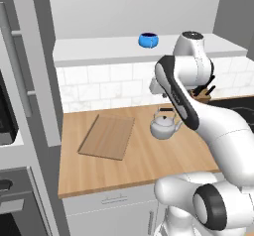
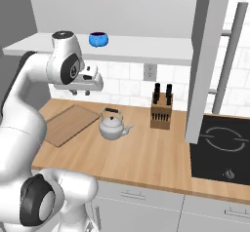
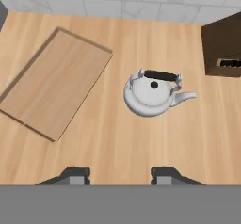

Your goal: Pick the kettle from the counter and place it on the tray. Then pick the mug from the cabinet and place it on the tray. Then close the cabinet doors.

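Kettle (image 3: 151, 95) stood upright on the counter (image 3: 141, 143), just beside the tray (image 3: 54, 84); knife block (image 2: 161, 111) sat on its far side; your gripper (image 3: 120, 175) hung above, fingers parted, holding nothing.

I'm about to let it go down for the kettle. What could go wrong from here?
The gripper hangs off-centre from the kettle, so it could catch the spout instead of the handle. The knife block stands close by, and a nudged kettle might slide toward it, away from the tray.
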### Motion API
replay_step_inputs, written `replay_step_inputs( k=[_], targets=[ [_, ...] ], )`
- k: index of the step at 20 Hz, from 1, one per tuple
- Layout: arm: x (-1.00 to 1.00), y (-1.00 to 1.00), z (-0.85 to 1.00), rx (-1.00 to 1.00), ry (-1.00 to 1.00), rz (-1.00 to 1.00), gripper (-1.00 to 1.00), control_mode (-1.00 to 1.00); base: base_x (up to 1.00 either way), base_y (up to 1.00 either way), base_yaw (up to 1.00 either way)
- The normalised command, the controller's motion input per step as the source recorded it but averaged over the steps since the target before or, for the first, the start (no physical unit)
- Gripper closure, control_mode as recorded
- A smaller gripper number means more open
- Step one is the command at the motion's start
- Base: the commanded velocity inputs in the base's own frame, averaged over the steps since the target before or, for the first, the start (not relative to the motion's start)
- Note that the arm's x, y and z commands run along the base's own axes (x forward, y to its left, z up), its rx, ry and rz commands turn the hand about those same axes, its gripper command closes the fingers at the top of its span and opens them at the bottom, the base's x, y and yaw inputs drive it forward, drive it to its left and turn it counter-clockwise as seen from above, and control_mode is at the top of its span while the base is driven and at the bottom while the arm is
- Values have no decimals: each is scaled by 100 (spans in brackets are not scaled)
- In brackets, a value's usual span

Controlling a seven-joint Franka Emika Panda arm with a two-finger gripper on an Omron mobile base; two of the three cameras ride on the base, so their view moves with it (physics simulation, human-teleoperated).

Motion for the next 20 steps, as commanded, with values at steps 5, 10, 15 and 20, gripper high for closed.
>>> replay_step_inputs(
  k=[5,10,15,20],
  targets=[
    [0,12,-33,1,0,-50,-100,-100,0,0,0],
    [0,-4,-88,1,0,-98,-100,-100,0,0,0],
    [17,-19,-12,2,2,-21,-100,-100,0,0,0],
    [39,-16,-20,18,-2,-11,-100,-100,0,0,0]
  ],
)
